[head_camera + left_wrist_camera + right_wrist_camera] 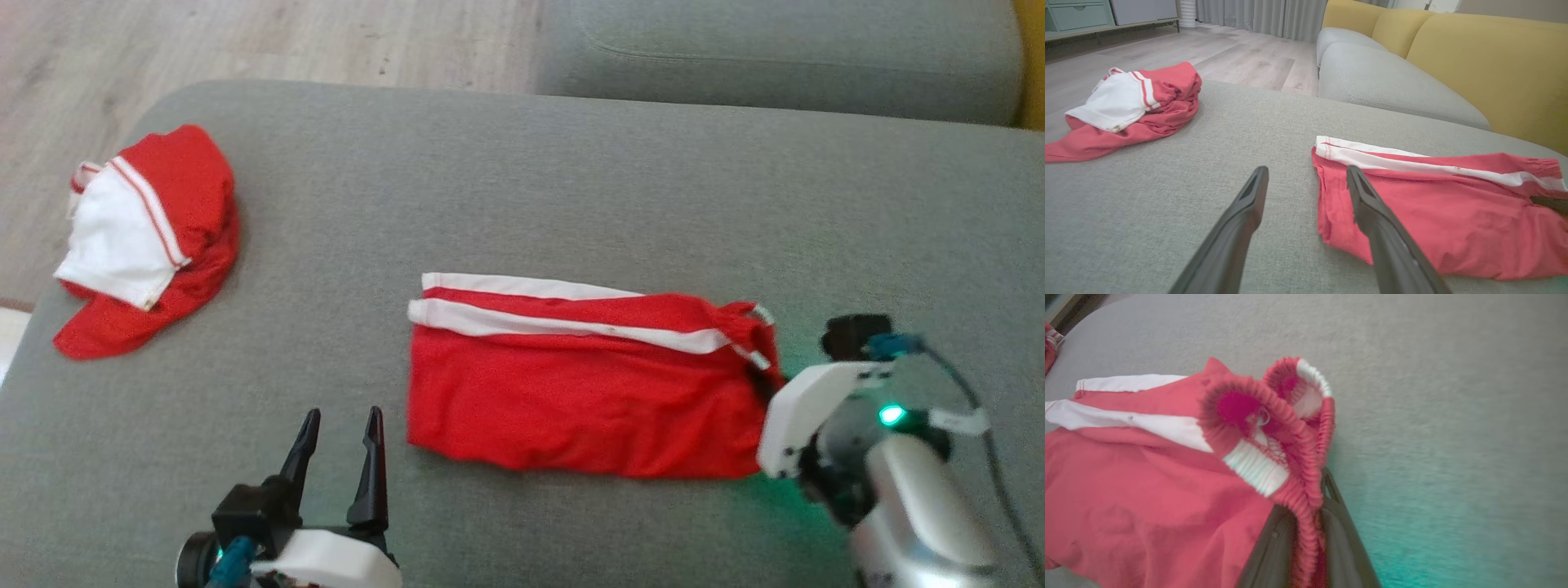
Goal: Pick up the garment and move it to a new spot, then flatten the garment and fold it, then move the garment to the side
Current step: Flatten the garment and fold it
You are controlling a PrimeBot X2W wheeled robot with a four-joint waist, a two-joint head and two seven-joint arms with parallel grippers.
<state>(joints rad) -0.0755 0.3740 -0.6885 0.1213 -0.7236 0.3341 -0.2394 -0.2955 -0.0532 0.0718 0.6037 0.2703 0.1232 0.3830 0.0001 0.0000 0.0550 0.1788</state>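
Right fingers (pixel 1341 539) pinch the elastic waistband (pixel 1306 506) of the red garment (pixel 588 392); left fingers (pixel 1241 220) stand apart just beside its opposite end.

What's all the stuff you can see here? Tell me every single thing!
shorts: one, red with white stripes, lying flat mid-seat
crumpled garment: one, red and white, far left of the seat
seat: one, grey, under both garments
cushions: two, grey, beyond the seat
backrests: three, yellow, behind the cushions
floor: one, pale wood, beyond the seat
curtain: one, grey, at the far end of the floor
cabinet: one, pale green, far left
left jaws: one pair, dark, open, beside the shorts' left edge
right jaws: one pair, dark, shut on the shorts' waistband
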